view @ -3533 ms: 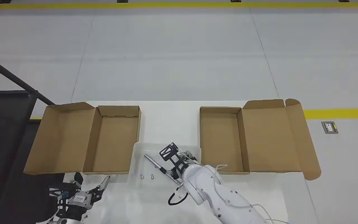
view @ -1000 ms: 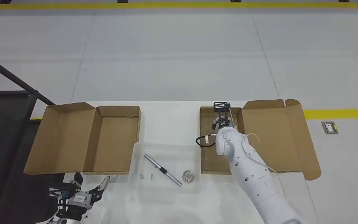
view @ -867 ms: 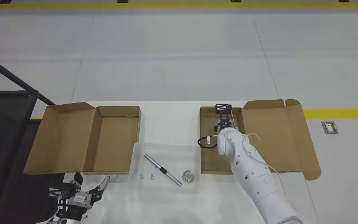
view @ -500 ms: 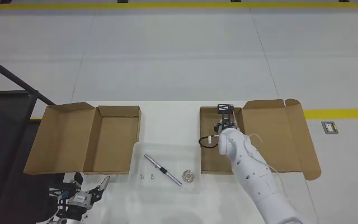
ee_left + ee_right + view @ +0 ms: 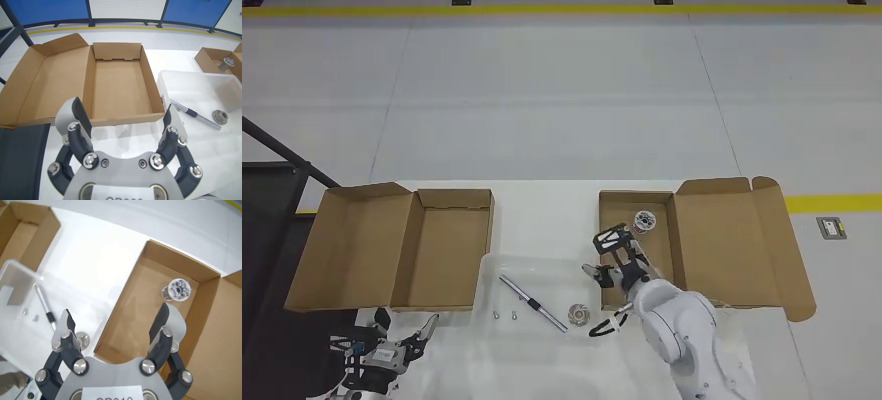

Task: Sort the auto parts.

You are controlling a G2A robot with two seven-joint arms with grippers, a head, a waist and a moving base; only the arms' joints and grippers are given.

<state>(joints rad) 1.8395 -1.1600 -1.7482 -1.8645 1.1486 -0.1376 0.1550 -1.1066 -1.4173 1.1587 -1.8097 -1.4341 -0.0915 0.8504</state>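
Note:
A round white-grey part (image 5: 644, 220) (image 5: 176, 290) stands upright in the far corner of the right cardboard box (image 5: 658, 250) (image 5: 132, 306). My right gripper (image 5: 610, 252) (image 5: 115, 315) hangs open and empty over that box's edge nearest the clear bin (image 5: 542, 272). In the bin lie a metal rod (image 5: 532, 303) (image 5: 44, 306), a small flange (image 5: 579, 315) (image 5: 220, 115) and two screws (image 5: 504, 316). My left gripper (image 5: 405, 326) (image 5: 122, 111) is open and empty near the table's front left, in front of the empty left box (image 5: 447, 250) (image 5: 117, 85).
Both boxes have their lids folded flat outward, the left lid (image 5: 347, 245) and the right lid (image 5: 732, 245). White table (image 5: 542, 215) lies bare between the boxes, behind the bin. A black frame (image 5: 282, 160) stands at the far left.
My right gripper has let go of the round part in the right box and drawn back toward the box's near edge by the bin. The left arm has not moved.

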